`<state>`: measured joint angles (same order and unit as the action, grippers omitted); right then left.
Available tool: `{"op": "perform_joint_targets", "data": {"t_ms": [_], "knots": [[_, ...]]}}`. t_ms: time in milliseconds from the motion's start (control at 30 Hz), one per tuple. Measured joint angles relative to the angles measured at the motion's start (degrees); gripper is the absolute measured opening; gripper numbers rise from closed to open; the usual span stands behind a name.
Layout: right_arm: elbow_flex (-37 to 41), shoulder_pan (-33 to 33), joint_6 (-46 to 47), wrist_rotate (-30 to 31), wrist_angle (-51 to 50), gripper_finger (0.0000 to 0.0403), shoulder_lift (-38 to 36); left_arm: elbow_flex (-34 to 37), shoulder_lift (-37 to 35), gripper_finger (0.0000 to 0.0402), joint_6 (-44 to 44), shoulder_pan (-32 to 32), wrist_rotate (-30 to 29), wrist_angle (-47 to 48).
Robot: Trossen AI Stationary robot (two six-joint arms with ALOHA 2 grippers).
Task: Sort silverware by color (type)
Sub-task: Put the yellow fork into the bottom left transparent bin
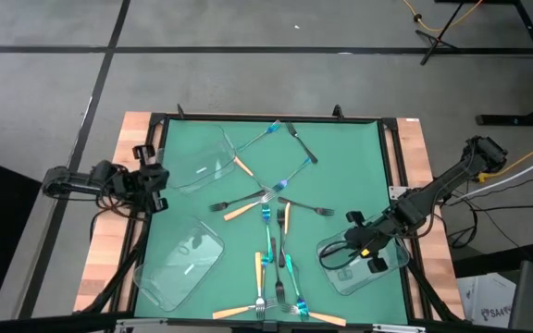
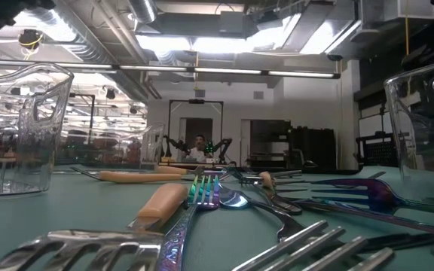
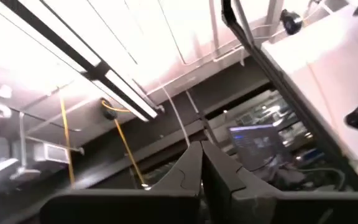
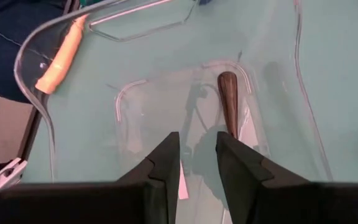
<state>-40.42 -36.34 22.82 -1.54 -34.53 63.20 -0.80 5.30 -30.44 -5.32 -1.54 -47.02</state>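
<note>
Right hand (image 4: 197, 158) hangs over the clear tray (image 1: 391, 273) at the counter's (image 1: 340, 157) front-right corner, fingers slightly apart, nothing between them. One dark-handled fork (image 4: 229, 102) lies in that tray, just beside the right finger, long axis running straight away from the wrist camera; its tines are hidden behind the fingers.

Front edge of the counter: two orange forks (image 1: 234, 312) lie crosswise, with teal forks (image 1: 291, 277) angled between them. An orange fork (image 1: 258, 273) and a teal fork (image 1: 268, 236) run front-to-back up the middle.

Front-left tray (image 1: 179, 264) sits tilted, looks empty.

Centre: a loose pile. Orange fork (image 1: 241, 211) points toward the front-left, dark fork (image 1: 308, 207) lies nearly left-right, short orange fork (image 1: 287, 217) runs front-to-back.

Rear-left tray (image 1: 197, 157) has an orange fork (image 1: 243, 167) at its right edge; can't tell whether it lies inside or just beside. Teal fork (image 1: 253, 141) and dark fork (image 1: 303, 146) lie at the back, both diagonal, meeting near the rear rail.

Left hand (image 1: 153, 178) waits at the counter's left edge, aimed up at the ceiling, fingers pressed together, holding nothing.

A person (image 2: 199, 150) sits far back in the room.
</note>
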Motion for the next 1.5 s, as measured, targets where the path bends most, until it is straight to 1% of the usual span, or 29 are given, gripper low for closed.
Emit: {"op": "perform_joint_targets", "data": {"t_ms": [133,333,467,567,667,733,800,1000,1167,1233,1333,1500], "knots": [[0.00,0.00,-0.10,0.01,0.10,0.0096,0.00,-1.45,1.06,0.0028,6.28,0.00,-3.00,0.00],[0.00,0.00,-0.12,-0.01,0.10,0.0096,0.00,-5.87,6.53,0.0106,9.64,0.02,-3.45,0.13],[0.00,0.00,-0.11,-0.01,0.12,0.0096,0.00,-10.70,14.15,0.0159,10.74,0.04,-4.29,0.21],[0.00,-0.01,-0.12,-0.01,0.13,0.0096,0.00,-15.35,21.08,0.0188,10.88,0.04,-8.14,0.34],[0.00,0.00,-0.12,0.02,0.12,0.0096,0.00,-21.01,28.05,0.0200,11.43,0.07,-14.40,2.29],[0.00,0.00,-0.12,0.01,0.12,0.0096,0.00,-25.89,32.48,0.0200,12.01,0.30,-17.64,5.89],[0.00,0.00,-0.13,0.01,0.12,0.0096,0.00,-30.99,36.61,0.0198,12.10,1.13,-18.81,11.21],[0.00,-0.02,-0.15,0.02,0.12,0.0096,0.00,-46.63,47.59,0.0193,14.22,4.80,-17.03,31.41],[0.00,0.00,-0.15,0.02,0.12,0.0096,0.00,-56.68,55.15,0.0193,17.32,8.90,-16.42,44.64],[0.00,-0.01,-0.15,0.02,0.14,0.0096,0.00,-59.80,57.80,0.0193,18.28,10.82,-13.70,48.07],[0.00,-0.02,-0.15,0.02,0.14,0.0096,0.00,-63.01,61.29,0.0193,19.74,13.83,-7.56,51.41],[0.00,0.00,-0.15,0.04,0.14,0.0096,0.00,-64.66,65.70,0.0194,19.92,18.73,0.94,52.44]]}}
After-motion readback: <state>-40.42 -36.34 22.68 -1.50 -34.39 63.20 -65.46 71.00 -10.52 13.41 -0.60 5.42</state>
